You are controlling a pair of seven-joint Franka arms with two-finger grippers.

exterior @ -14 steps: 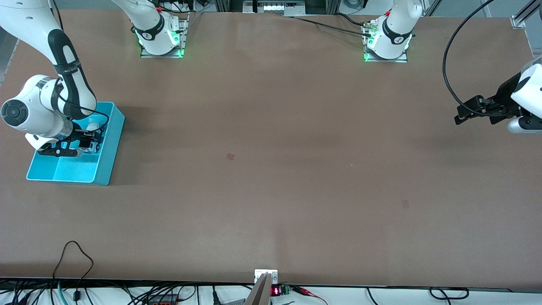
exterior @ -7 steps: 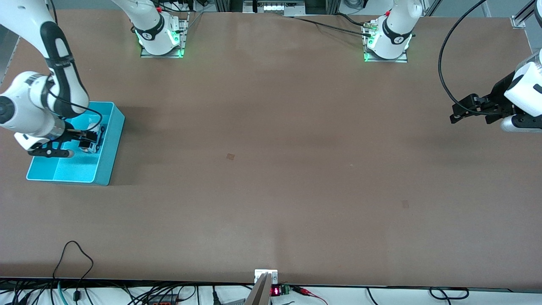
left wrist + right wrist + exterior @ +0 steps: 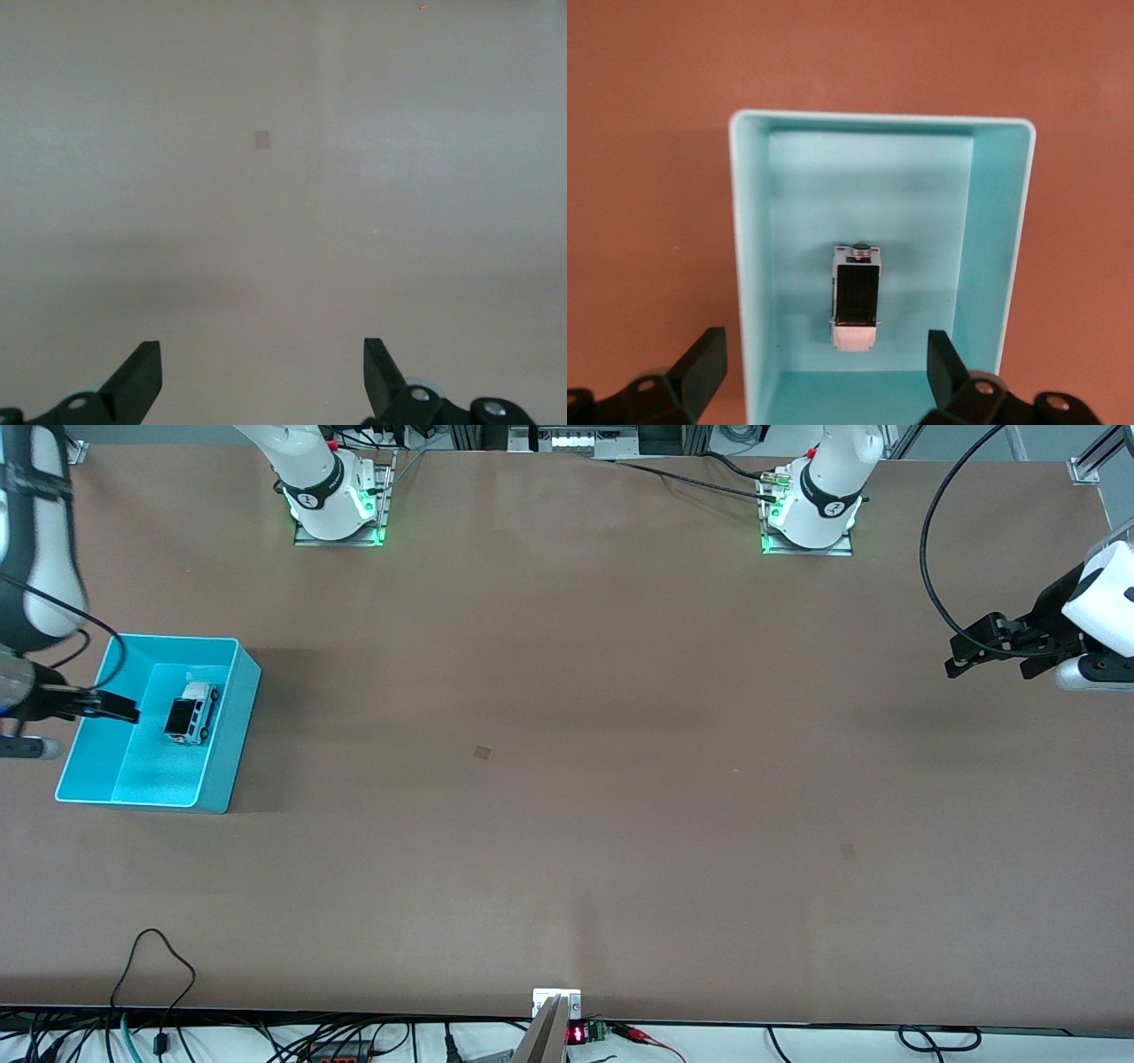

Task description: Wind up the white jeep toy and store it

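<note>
Brown worktop [image 3: 567, 779] is stretching across the scene, with two white arm bases glowing green along its edge farthest from the front camera. Toward the right arm's end of the worktop, a turquoise bin [image 3: 226, 762] is sitting flat, and the white jeep toy [image 3: 190, 714] is resting on its wheels on the bin's floor, on the side lying toward the middle of the worktop, its glossy black roof facing up. The right wrist view is looking straight down on the white jeep toy [image 3: 856, 297] inside the turquoise bin [image 3: 749, 266], with nothing touching it.

The right hand [image 3: 111, 708] is hanging above the bin's outer edge, empty and apart from the toy; in its own wrist view the right hand [image 3: 819, 372] is showing both fingers [image 3: 700, 359] spread wide, released.

At the left arm's end, the left hand [image 3: 966, 660] is hovering above bare worktop, well apart from the bin, and that arm is waiting. Its wrist view is showing the left hand [image 3: 261, 376] with fingers parted and gripping nothing, only plain worktop [image 3: 283, 177] below.
</note>
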